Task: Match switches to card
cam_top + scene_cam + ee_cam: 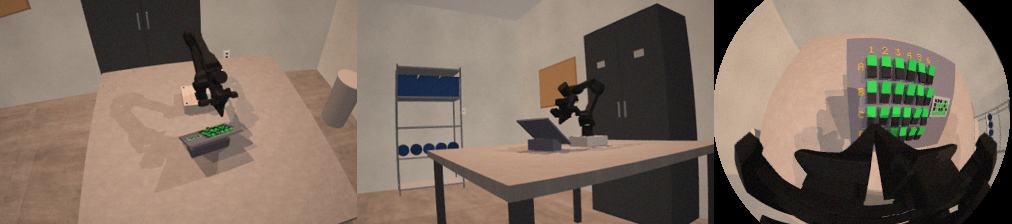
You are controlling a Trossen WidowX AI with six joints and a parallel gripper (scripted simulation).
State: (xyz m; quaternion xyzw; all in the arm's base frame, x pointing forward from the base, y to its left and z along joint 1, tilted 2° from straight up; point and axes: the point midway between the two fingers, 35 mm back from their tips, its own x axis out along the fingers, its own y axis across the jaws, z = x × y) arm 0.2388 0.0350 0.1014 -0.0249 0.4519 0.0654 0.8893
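Closed jaws, seemingly just above switch grid (896, 92) near rows

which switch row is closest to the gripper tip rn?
The bottom row in the wrist view, below lettered A and B rows; the shut gripper tip overlaps its left end.

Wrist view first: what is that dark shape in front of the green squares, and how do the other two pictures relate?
The dark shape is the gripper, fingers shut together, holding nothing, seen from a camera on the wrist. Beyond it is the tilted switch panel, its grid of green-and-dark switches and a small card beside them. The top view looks down on the black arm poised over that panel on the table. The exterior view shows the same table from the side, with a shelf rack behind.
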